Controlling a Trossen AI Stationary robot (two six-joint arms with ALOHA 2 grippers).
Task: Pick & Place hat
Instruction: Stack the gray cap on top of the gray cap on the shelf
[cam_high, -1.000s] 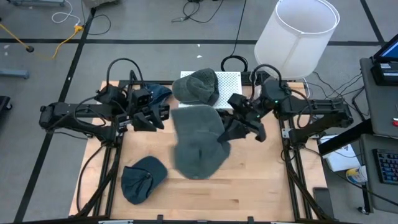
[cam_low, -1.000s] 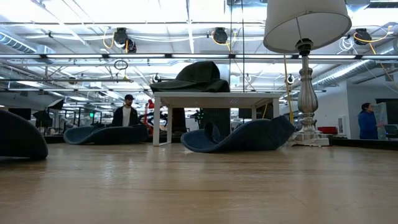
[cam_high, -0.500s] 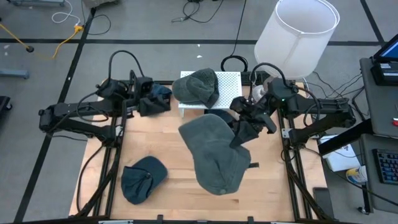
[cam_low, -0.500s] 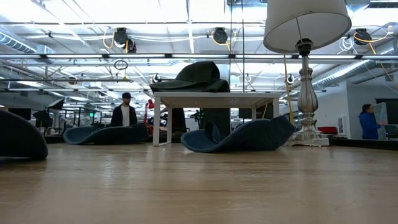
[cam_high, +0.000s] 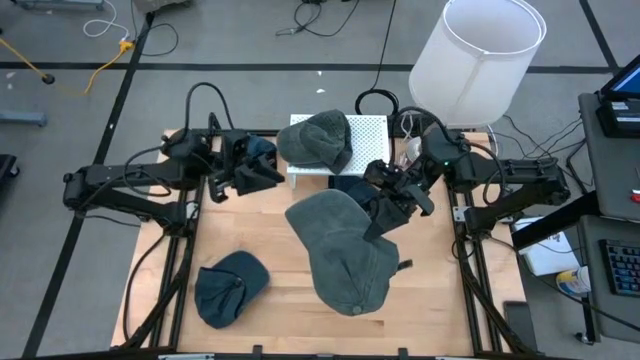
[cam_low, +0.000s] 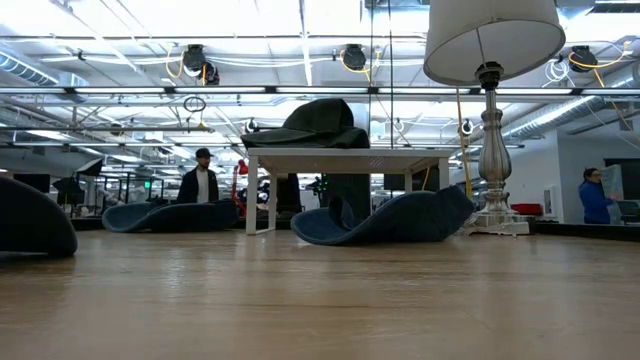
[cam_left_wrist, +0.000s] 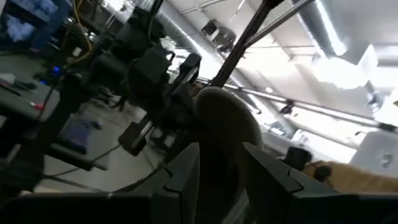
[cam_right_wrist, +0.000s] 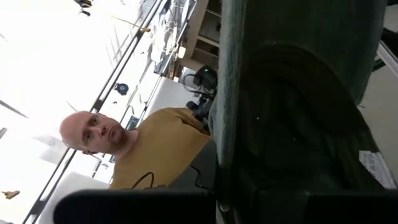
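Since the earlier high view, the left tool (cam_high: 262, 172) has shifted only slightly beside the dark blue cap (cam_high: 258, 152) at the rear left, and the big grey hat (cam_high: 342, 250) hangs lower right; right tool (cam_high: 378, 218) pinches its brim, fingers pressed together; another hat (cam_high: 320, 140) tops the white stand (cam_high: 372, 130); a blue cap (cam_high: 228, 286) lies front left. Low view: bare bench (cam_low: 320, 300) in front, lamp (cam_low: 492, 60) right. Left wrist view: fingers (cam_left_wrist: 186, 171) partly spread, grip unclear. Right wrist view: grey hat fills the frame beside a person (cam_right_wrist: 134, 146).
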